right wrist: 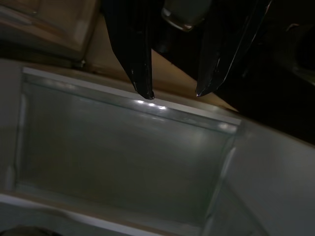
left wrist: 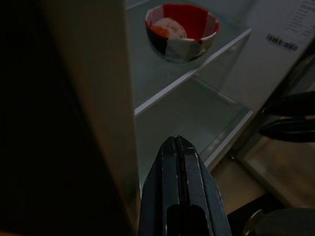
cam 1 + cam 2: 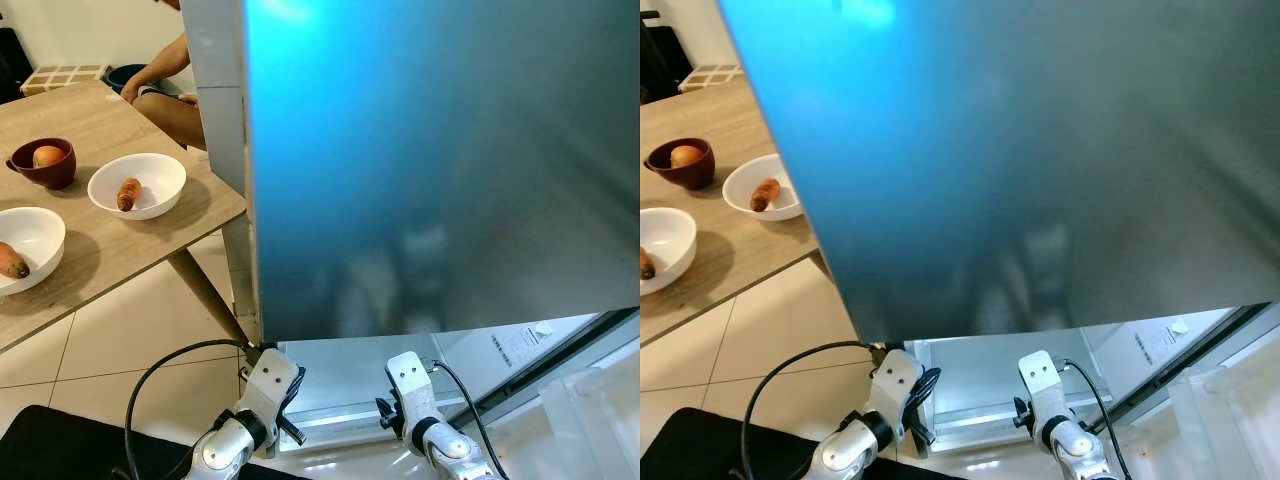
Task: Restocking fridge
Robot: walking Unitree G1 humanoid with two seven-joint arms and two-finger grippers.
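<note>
The fridge's grey upper door [image 3: 440, 160] is shut right in front of me, and lit glass shelves [image 3: 340, 375] show below its edge. My left arm [image 3: 265, 385] and right arm [image 3: 410, 385] both reach down toward them. In the left wrist view, my left gripper [image 2: 174, 141] is shut with nothing in it and points at a glass shelf [image 2: 197, 113]. A red patterned bowl [image 2: 182, 29] with food sits on the shelf above. My right gripper [image 1: 174, 93] is open and empty over the front edge of a clear shelf [image 1: 123, 147].
A wooden table [image 3: 110, 250] at my left holds a dark red bowl [image 3: 42, 163] with a round fruit and two white bowls [image 3: 137, 186] [image 3: 25, 245], each with an orange-brown vegetable. A person [image 3: 165, 95] sits behind the table. Tiled floor [image 3: 120, 340] lies under the table.
</note>
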